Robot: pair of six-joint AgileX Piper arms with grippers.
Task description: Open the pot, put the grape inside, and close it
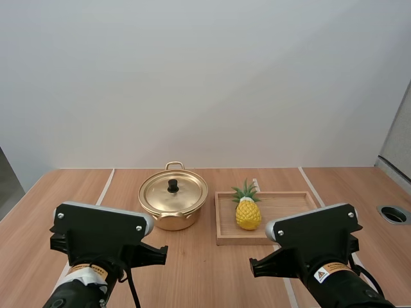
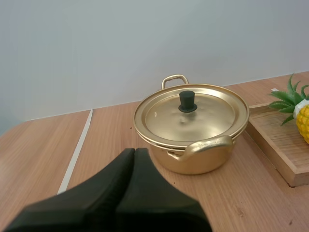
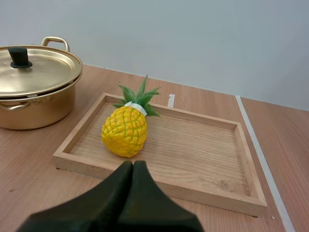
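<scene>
Left gripper [image 2: 134, 152]: hangs pressed together, empty, before pot [image 2: 203, 162], lid [image 2: 212, 118] on, at centre of desk [image 1: 205, 269]. Right gripper [image 3: 133, 165]: pressed together, empty, before wooden tray [image 3: 203, 191]. Tray: lies beside pot, carries pineapple [image 3: 124, 131] at left end.

Bright, even, diffuse light from overhead; no hard shadows. High view: pot [image 1: 173, 204] drops a thin soft shadow on table [image 1: 205, 269] at its 6 o'clk; pineapple [image 1: 248, 215] a faint one on tray [image 1: 289, 204], approx 6 too. Wall [image 1: 205, 77] greys twd corners. Lid [image 2: 190, 113] w/ mild sheen, no harsh glare.
</scene>
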